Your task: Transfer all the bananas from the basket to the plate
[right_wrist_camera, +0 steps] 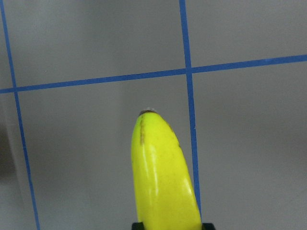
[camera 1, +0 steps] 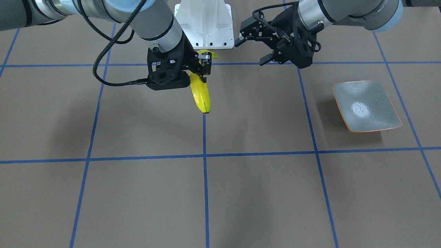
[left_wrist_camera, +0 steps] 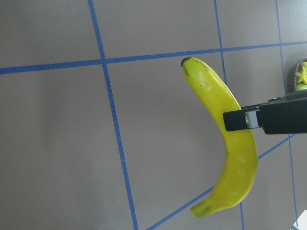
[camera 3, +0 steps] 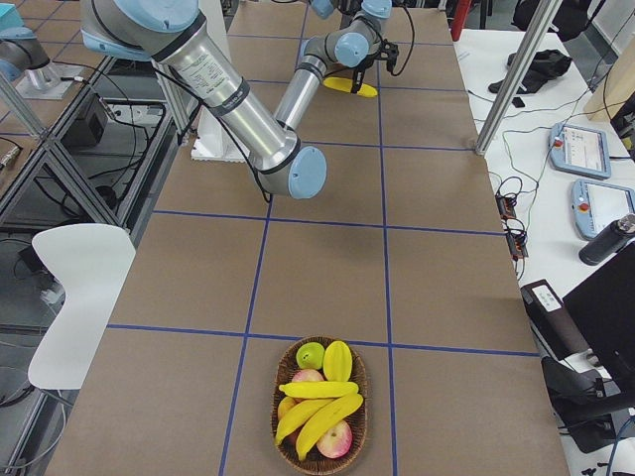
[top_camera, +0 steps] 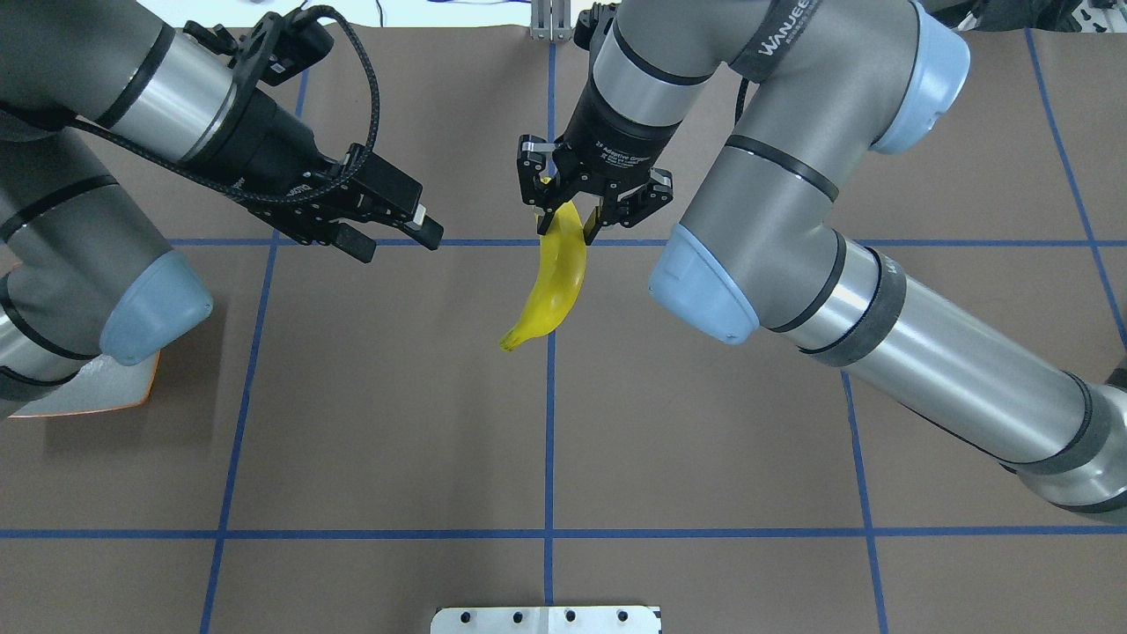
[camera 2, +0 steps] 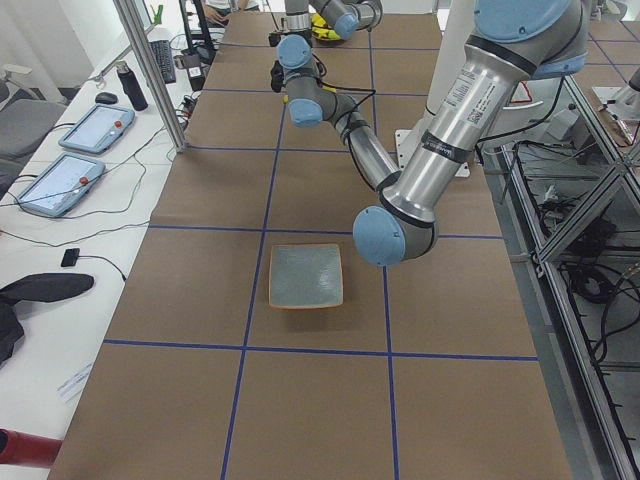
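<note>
Glossy curved banana [top_camera: 559,277], squarish glazed plate [camera 1: 366,106]

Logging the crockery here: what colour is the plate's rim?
Orange-brown, a thin line around the grey-green plate; it shows best in the exterior front-facing view.

A banana [top_camera: 559,282] hangs from the right pincer [top_camera: 563,220], above the worktop [top_camera: 704,423]. The left pincer [top_camera: 401,245] is beside it, apart. The plate [camera 1: 365,106] lies beyond the left pincer, and the basket [camera 3: 363,416] lies far out on the right pincer's side.
</note>
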`<control>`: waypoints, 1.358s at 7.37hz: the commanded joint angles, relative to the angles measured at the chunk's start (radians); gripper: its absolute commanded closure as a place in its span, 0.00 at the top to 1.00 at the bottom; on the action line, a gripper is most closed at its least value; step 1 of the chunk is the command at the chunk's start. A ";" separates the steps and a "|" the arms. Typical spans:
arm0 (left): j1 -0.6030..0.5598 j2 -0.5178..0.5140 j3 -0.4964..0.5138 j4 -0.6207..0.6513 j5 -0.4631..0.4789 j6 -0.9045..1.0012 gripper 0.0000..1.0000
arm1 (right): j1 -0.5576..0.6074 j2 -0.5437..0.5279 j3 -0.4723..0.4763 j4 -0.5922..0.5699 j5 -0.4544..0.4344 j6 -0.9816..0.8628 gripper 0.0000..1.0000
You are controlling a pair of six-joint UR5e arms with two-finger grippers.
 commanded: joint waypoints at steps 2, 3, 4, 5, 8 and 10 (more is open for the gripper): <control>0.054 -0.022 -0.006 -0.040 0.038 -0.047 1.00 | -0.017 0.057 -0.054 0.000 -0.002 0.026 0.00; 0.065 -0.033 -0.006 -0.041 0.038 -0.046 1.00 | -0.020 0.060 -0.055 0.000 -0.002 0.023 0.00; 0.080 -0.037 0.000 -0.041 0.040 -0.044 0.99 | -0.023 0.074 -0.055 0.000 -0.009 0.020 0.00; 0.093 -0.037 0.000 -0.043 0.070 -0.044 0.99 | -0.024 0.083 -0.055 0.000 -0.009 0.023 0.00; 0.108 -0.039 0.003 -0.046 0.075 -0.044 0.99 | -0.024 0.089 -0.055 0.000 -0.009 0.029 0.00; 0.123 -0.047 0.004 -0.046 0.095 -0.044 0.99 | -0.024 0.089 -0.055 0.000 -0.009 0.031 0.00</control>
